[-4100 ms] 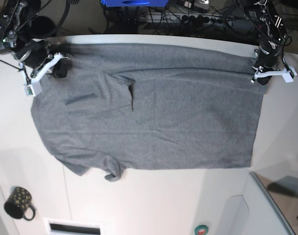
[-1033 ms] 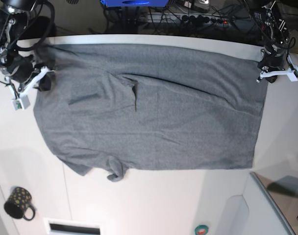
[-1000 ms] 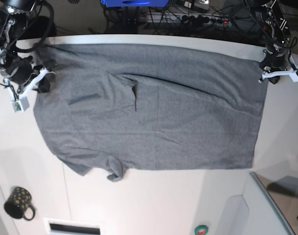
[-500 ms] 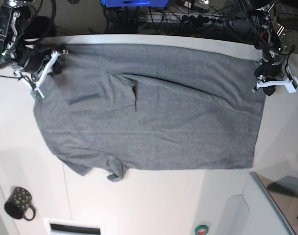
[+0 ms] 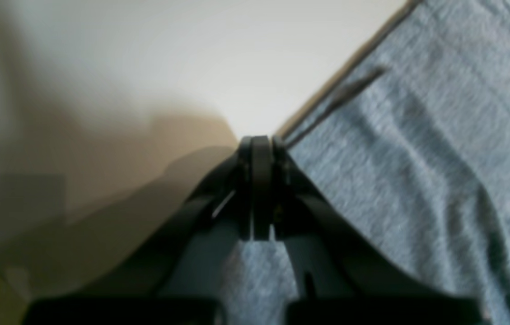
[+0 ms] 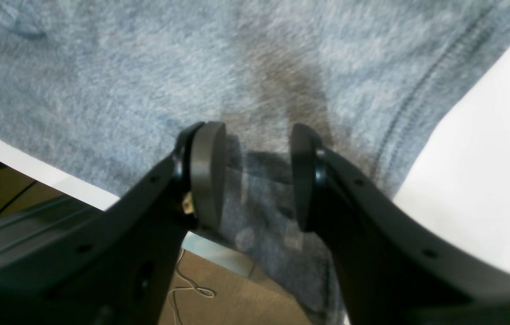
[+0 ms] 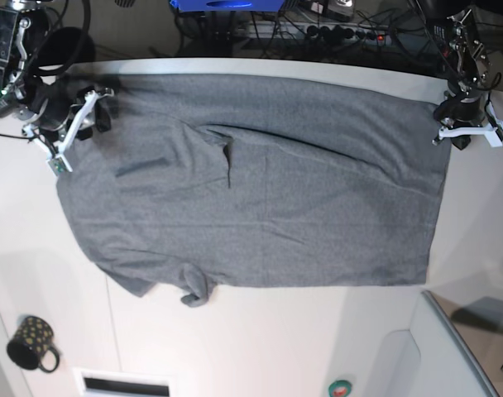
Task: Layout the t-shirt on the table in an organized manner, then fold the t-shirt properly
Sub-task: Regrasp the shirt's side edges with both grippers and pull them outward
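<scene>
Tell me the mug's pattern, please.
The mug is black with small light dots; it shows only in the base view.

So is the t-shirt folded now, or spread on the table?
Spread. The t-shirt lies open and mostly flat on the table; its upper part is rumpled with folds.

The t-shirt (image 7: pixel 260 182) is plain heather grey throughout, with a fine flecked weave; in the wrist views it reads as a paler blue-grey, and a darker line of stitching runs along its hem. The table (image 7: pixel 260 339) is smooth white, crossed by a thin dark seam line. The mug (image 7: pixel 30 342) is black with small light dots. The right gripper (image 6: pixel 255 180) is matte black, as is the left gripper (image 5: pixel 261 149). A small round item (image 7: pixel 340 386) shows green and red.
</scene>
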Action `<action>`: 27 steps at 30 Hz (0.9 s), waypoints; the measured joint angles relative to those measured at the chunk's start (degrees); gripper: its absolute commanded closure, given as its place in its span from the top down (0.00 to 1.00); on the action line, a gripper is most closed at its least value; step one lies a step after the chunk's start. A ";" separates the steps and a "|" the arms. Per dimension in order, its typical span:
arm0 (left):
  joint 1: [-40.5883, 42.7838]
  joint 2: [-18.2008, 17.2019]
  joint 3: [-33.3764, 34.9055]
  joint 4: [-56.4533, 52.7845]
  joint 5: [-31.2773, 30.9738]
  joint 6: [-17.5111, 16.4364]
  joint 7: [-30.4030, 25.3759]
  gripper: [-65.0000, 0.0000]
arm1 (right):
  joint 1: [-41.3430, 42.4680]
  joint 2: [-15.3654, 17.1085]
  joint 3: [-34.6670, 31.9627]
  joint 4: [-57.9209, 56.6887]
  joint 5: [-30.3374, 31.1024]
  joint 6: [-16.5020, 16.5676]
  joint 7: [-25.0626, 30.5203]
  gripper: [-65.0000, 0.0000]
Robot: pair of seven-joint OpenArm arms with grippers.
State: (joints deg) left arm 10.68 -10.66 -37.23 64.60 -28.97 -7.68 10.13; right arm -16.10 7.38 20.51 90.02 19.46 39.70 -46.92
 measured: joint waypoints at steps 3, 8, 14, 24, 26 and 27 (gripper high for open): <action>0.13 0.02 0.02 3.87 -0.26 -0.15 -0.22 0.00 | 0.94 0.00 0.02 -0.46 -0.02 0.00 -0.48 0.35; -0.68 2.32 0.61 5.64 -0.22 -0.22 -0.24 0.00 | 3.82 0.02 -0.28 -4.94 0.46 -0.02 0.39 0.19; -3.65 1.64 5.84 -1.66 0.15 -0.63 -0.87 0.00 | 3.50 -0.11 -0.28 -8.98 0.04 0.00 0.07 0.03; -4.72 0.33 5.77 -8.68 12.24 -1.51 -5.07 0.00 | 2.78 0.00 -0.17 -13.81 1.77 0.02 4.55 0.03; -3.06 0.15 5.73 -7.56 11.58 -1.62 -5.20 0.00 | 1.88 -0.02 -0.17 -13.75 2.23 0.02 5.60 0.03; -2.08 0.13 5.73 -6.54 11.54 -1.53 -4.94 0.00 | 1.40 -0.04 -0.15 -13.75 2.73 0.02 5.77 0.03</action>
State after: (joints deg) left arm 8.60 -10.52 -31.51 58.06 -17.43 -9.21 5.19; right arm -14.70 7.33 20.36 76.27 22.20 39.72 -41.15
